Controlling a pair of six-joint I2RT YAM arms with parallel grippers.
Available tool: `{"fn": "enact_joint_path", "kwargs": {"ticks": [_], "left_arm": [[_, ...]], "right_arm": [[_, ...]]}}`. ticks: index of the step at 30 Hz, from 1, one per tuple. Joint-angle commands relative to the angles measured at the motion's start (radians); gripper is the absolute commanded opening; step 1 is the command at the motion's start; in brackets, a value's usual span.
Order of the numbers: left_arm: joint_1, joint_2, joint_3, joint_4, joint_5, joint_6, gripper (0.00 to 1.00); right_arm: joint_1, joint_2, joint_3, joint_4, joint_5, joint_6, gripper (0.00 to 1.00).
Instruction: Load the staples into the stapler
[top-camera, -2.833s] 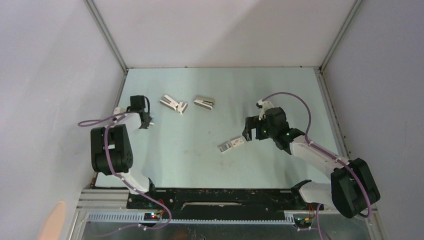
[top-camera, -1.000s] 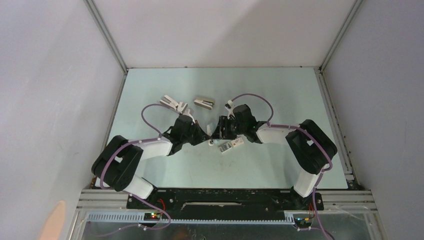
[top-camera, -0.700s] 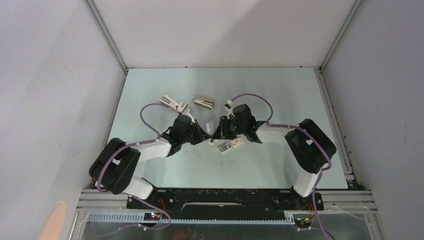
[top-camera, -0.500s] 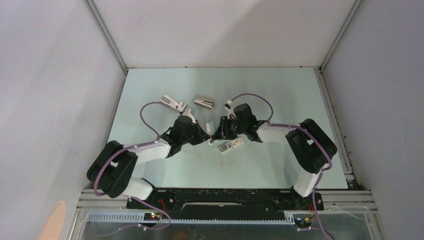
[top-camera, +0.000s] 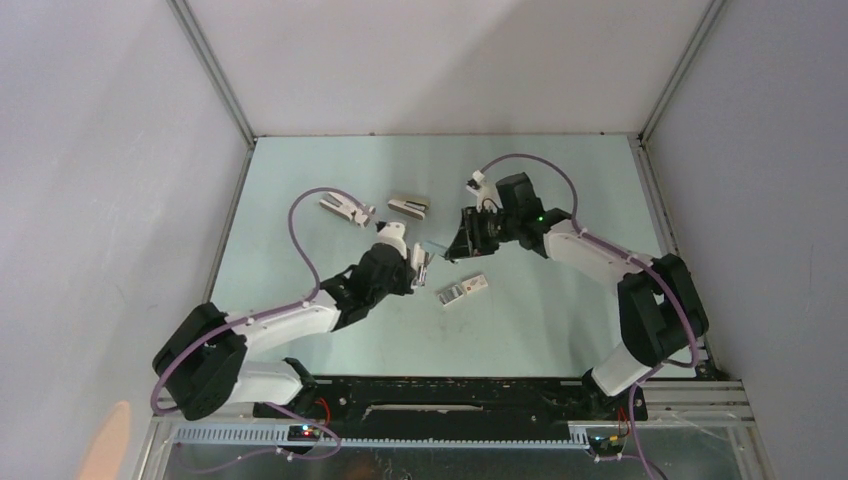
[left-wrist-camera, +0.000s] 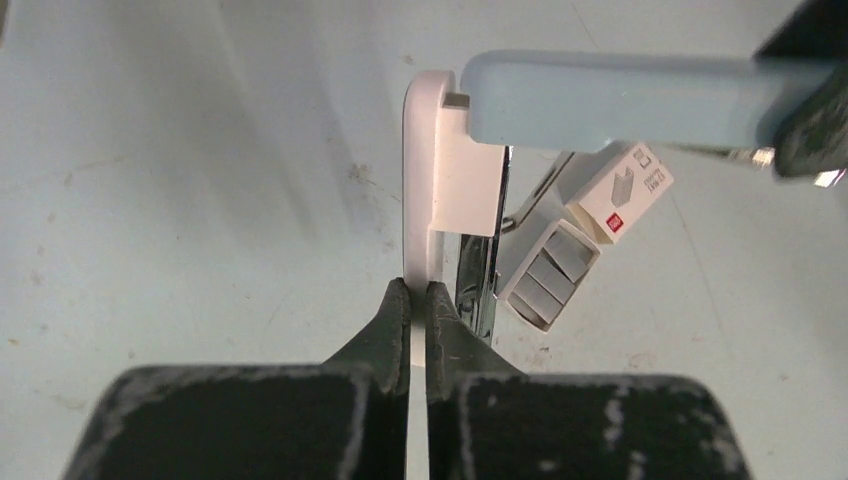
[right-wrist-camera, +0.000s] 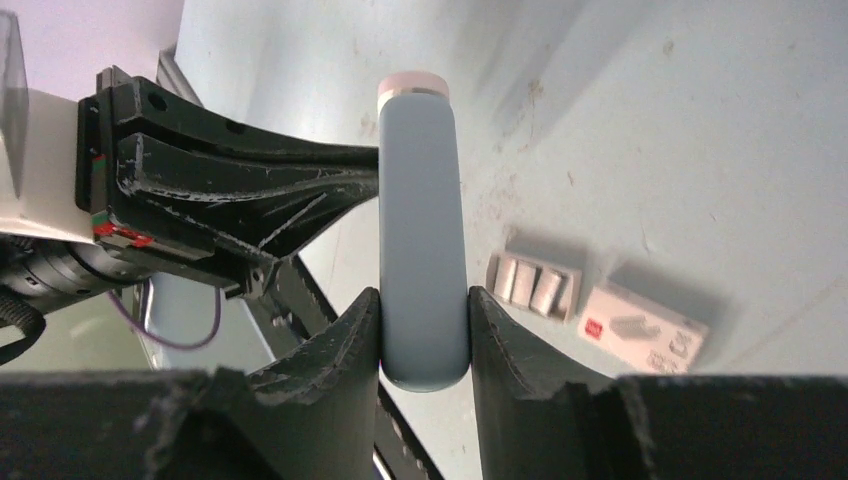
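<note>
The left gripper (left-wrist-camera: 410, 292) pinches the stapler (left-wrist-camera: 445, 170) by its white end and the right gripper (right-wrist-camera: 423, 300) clamps its blue arm, holding it above the table (top-camera: 560, 180) near the staples (left-wrist-camera: 585, 245).

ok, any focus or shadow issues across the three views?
Top external: even, soft light, staples small but distinct. Left wrist: left claw close to the lens and soft, staples' label crisp. Right wrist: stapler sharp, staples behind it blurred, with faint shadows beside them.
</note>
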Motion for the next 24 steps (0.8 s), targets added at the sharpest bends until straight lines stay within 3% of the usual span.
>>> {"fn": "enact_joint_path", "kwargs": {"ticks": [1,8,12,24], "left_arm": [[-0.111,-0.040,0.019,-0.100,-0.284,0.214,0.00],[-0.302,-0.018,0.015,-0.092,-0.491,0.437,0.00],[-0.371,0.012,0.011,-0.056,-0.538,0.523,0.00],[-0.395,-0.048,-0.003,-0.044,-0.520,0.473,0.00]], "right_arm": [[-0.083,-0.083,0.112,-0.274,-0.015,-0.202,0.00],[-0.150,-0.106,0.190,-0.395,-0.092,-0.288,0.00],[-0.161,-0.090,0.221,-0.446,-0.114,-0.325,0.00],[-0.160,-0.072,0.292,-0.483,-0.147,-0.332,0.00]]}}
